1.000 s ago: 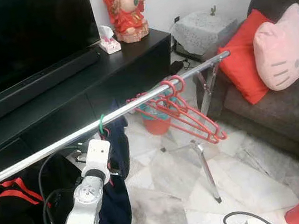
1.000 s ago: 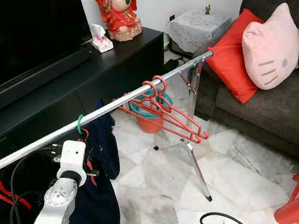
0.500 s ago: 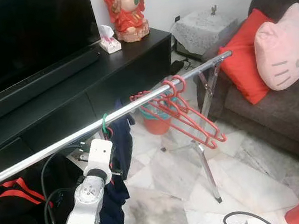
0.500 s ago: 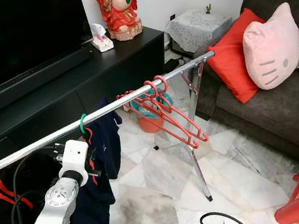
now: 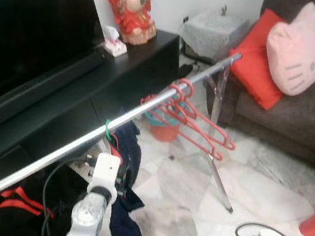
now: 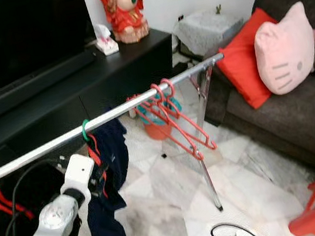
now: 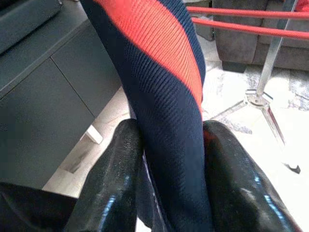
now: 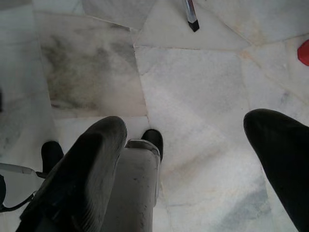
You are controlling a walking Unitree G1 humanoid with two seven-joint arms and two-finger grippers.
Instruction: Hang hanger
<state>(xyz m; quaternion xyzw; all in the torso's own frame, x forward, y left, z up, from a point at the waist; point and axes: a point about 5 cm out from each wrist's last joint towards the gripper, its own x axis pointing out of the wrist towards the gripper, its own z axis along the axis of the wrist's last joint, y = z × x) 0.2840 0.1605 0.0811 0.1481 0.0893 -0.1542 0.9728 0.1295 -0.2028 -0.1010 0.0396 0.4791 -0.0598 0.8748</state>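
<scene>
Left eye view: the silver rail [image 5: 145, 112] runs from the near left corner of the scene up towards the sofa [image 5: 298, 109], and the green hanger [image 5: 109, 132] already has its hook over it, well left of the red hangers [image 5: 196, 118] bunched near the rail's far end. The navy garment [image 5: 125, 200] drops straight down from that hook, and the left gripper [image 5: 121, 172] sits just beneath the rail, right against the cloth.

Right eye view: same story, the hook directly above the gripper, so the left arm is plainly the nearer one.

Left wrist view: both black fingers [image 7: 116, 169] apart on either side of the navy-and-red cloth, not pinching it.

Right wrist view: the right gripper [image 8: 193, 159] hangs idle over the marble floor [image 8: 193, 77], its fingers spread wide apart, holding nothing.
</scene>
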